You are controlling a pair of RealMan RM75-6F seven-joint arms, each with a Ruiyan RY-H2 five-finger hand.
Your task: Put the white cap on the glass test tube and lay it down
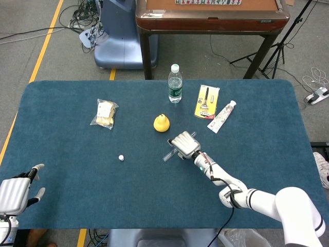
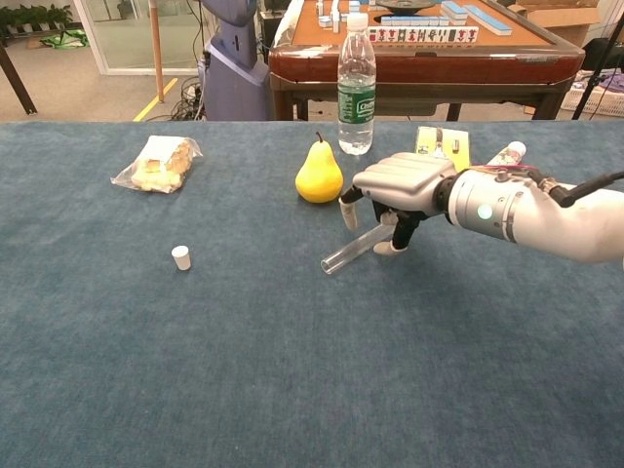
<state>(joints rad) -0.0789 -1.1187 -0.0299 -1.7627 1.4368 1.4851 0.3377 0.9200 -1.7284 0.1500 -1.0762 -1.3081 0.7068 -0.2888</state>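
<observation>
The glass test tube [image 1: 168,155] [image 2: 346,253] lies flat on the blue table, its open end pointing front-left. My right hand [image 1: 185,144] [image 2: 395,185] sits palm-down over the tube's middle. Its thumb and fingers hang down on either side of the glass without closing on it. The small white cap [image 1: 121,157] [image 2: 181,257] stands alone on the cloth, well left of the tube. My left hand [image 1: 15,193] hangs at the table's front-left corner, empty with fingers apart; the chest view does not show it.
A yellow pear [image 1: 161,123] [image 2: 320,174] stands just behind the tube. Further back are a water bottle [image 1: 175,84] [image 2: 356,83], a yellow card pack [image 1: 206,102] and a toothpaste tube [image 1: 221,116]. A snack bag [image 1: 106,113] [image 2: 158,163] lies back left.
</observation>
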